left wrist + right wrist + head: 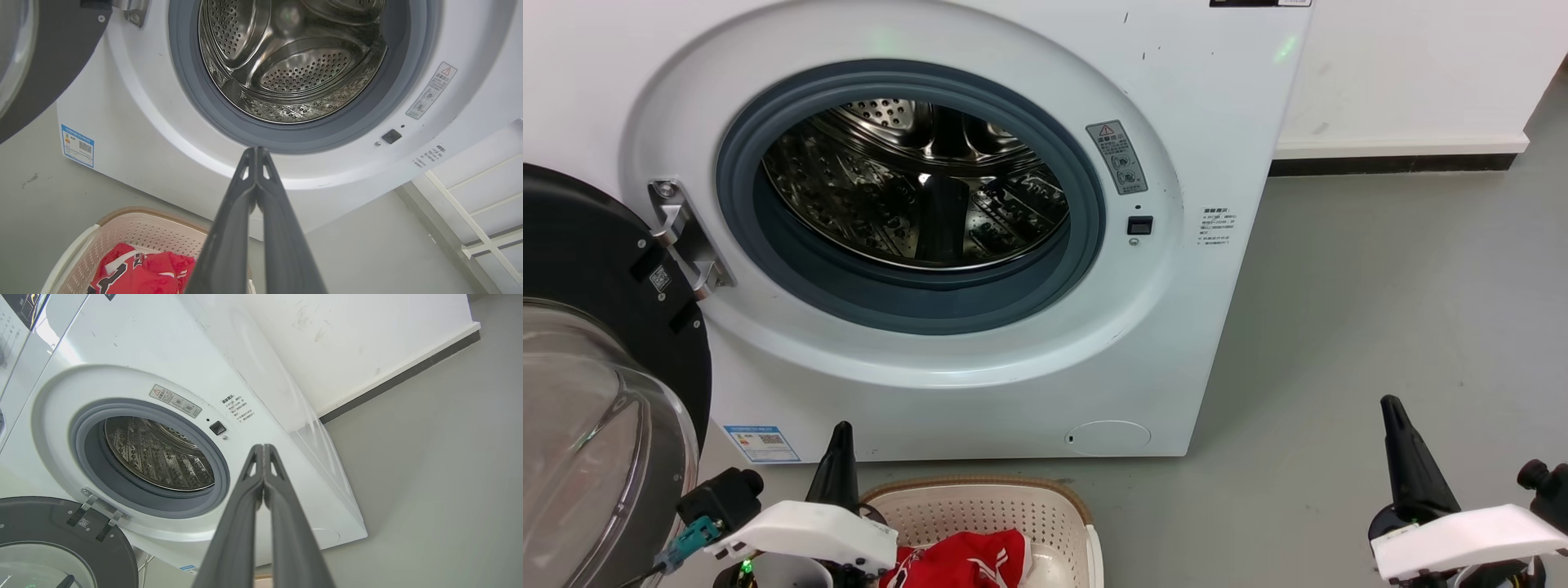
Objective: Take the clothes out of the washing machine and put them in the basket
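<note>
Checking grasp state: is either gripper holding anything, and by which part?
Nothing held. Left gripper and right gripper both have jaws shut, empty; clothes lie in the basket.

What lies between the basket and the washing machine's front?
Only a strip of bare grey floor lies between the basket and the washing machine, as the head view shows.

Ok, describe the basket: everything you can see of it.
The basket is cream-white plastic, rectangular with rounded corners. Its walls are pierced with rows of small holes and its rim is trimmed with a brown woven-look band. It stands upright on the grey floor just in front of the washer, below the open porthole and not touching it. Red clothes with white markings lie inside. Its near end is cut off by the frame.
</note>
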{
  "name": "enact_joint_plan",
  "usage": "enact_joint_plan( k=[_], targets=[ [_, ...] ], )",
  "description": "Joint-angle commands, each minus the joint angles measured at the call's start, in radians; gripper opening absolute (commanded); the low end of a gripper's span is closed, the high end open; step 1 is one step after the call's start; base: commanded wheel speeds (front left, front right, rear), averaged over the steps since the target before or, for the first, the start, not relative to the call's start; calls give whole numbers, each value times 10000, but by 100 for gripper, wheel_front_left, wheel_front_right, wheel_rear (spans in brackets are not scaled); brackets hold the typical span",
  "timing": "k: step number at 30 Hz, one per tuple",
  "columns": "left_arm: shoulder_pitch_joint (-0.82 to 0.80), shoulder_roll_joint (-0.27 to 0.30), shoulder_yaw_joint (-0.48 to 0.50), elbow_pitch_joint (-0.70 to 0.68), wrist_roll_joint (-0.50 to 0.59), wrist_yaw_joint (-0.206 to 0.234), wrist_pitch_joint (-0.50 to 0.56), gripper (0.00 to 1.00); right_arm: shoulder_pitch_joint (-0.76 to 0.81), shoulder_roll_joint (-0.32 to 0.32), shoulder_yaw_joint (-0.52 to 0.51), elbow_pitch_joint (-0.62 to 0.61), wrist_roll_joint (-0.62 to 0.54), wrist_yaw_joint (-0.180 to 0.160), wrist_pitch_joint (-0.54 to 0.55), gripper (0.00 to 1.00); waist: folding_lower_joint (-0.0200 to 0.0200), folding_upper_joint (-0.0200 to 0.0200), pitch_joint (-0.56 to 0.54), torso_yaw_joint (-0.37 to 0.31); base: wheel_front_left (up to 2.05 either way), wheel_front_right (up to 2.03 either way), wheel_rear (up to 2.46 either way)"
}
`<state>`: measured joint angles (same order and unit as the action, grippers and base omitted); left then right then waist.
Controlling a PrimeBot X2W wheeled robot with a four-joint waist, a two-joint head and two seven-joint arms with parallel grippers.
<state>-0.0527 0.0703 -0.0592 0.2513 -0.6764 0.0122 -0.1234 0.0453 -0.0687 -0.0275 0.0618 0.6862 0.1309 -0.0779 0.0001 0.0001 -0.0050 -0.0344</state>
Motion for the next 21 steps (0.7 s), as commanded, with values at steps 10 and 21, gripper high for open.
enact_joint_plan(
  k=[10,21],
  targets=[
    [-370,-28,329,-141,-1658,-278,410,0,-476,-122,-44,219,1758,0,236,0,-1,-1,9,39,0,0,0],
    [-418,-55,569,-134,-2915,-476,732,0,-654,-142,-89,477,3063,0,436,0,-1,-1,18,76,0,0,0]
  ],
)
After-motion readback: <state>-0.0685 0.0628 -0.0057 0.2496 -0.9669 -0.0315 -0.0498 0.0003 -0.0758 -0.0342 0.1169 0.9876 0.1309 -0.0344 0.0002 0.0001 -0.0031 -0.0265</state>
